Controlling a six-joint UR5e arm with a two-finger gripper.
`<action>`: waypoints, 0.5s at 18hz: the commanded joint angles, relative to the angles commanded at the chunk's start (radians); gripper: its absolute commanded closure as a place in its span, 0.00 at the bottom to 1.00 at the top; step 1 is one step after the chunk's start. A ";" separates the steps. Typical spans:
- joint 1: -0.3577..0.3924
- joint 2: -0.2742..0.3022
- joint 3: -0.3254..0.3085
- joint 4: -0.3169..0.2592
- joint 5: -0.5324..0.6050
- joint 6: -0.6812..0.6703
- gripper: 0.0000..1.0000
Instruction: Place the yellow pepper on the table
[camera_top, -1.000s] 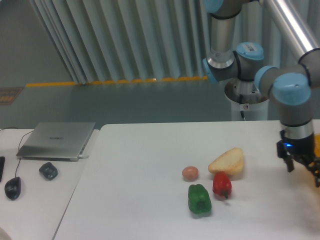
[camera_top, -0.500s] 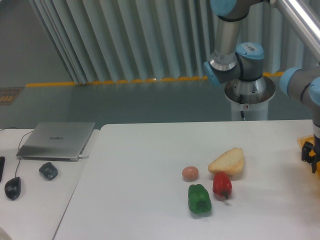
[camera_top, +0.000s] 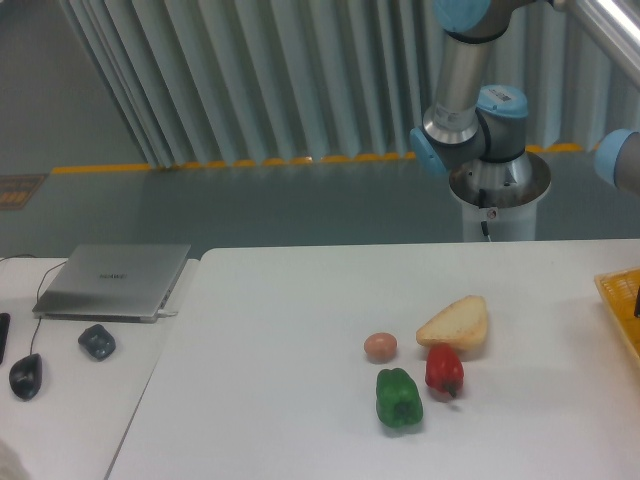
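A: What's been changed vs. a sec ago?

B: Biggest first: the arm (camera_top: 478, 100). Its forearm and wrist have been swung off to the right. A sec ago the wrist was hanging over the right side of the table (camera_top: 290, 330); half a sec ago only part of it was left at the edge; now only a bit of blue joint is seen at the right border. The base is unmoved, but the shoulder has turned.

A: And the tool?

B: Not in view. Carried out past the right edge w/ the wrist, so whether it's wide, narrow or holding anything can't be told.

A: Yellow pepper?

B: Not seen anywhere in shot. At the right edge only a slice of a yellow tray (camera_top: 622, 308) is shown, uncovered now that the wrist is gone. It's judged the pepper may be there or further right, but that can't be confirmed.

A: Rest of the table?

B: Nothing shifted. Bread wedge (camera_top: 455, 323), green pepper (camera_top: 399, 397), red pepper (camera_top: 444, 370) just under the bread, small pinkish egg-like thing (camera_top: 380, 346) beside it. All as before.

A: Meaning for the task?

B: Prob. the reach/pickup phase, off-camera. Nothing's been set down yet; placing is still to be done.
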 joint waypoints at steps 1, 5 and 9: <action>0.000 0.000 -0.006 -0.002 0.000 -0.002 0.00; 0.043 0.002 -0.019 0.002 -0.003 0.012 0.00; 0.051 0.000 -0.020 -0.002 0.005 0.077 0.00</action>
